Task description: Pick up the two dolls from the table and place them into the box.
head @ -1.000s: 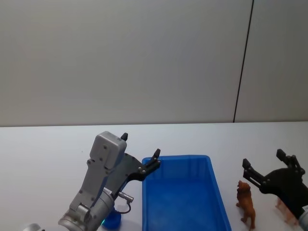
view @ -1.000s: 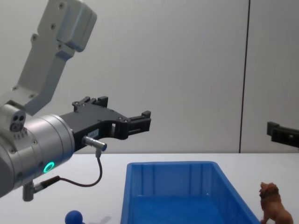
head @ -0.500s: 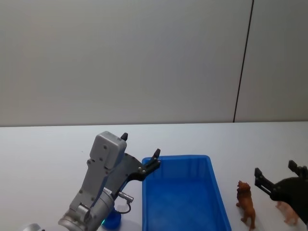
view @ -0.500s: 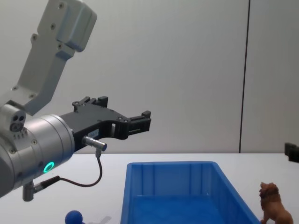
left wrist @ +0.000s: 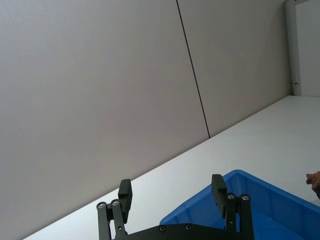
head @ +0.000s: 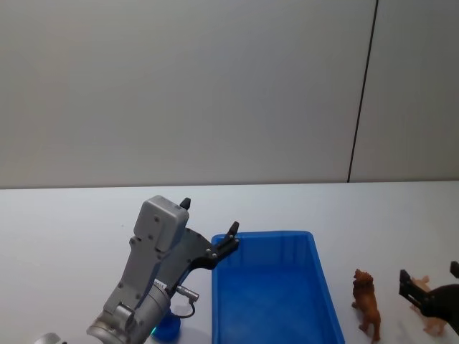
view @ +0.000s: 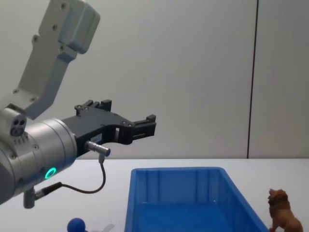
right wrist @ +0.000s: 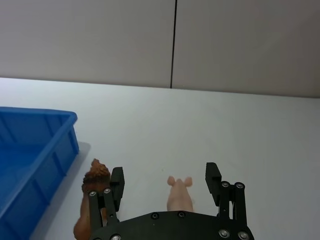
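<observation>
The right gripper [head: 430,278] has sunk lower and farther right, fingers spread wide. The left gripper [head: 209,216] has not moved, wide open over the left rim of the bright blue box [head: 318,266] on the white table [head: 72,215]. Just right of the box the brown shaggy doll [head: 366,304] stands upright. Beside it, the pale pink pig [right wrist: 180,194] lines up between the right gripper's fingers. Both dolls are unmoved.
</observation>
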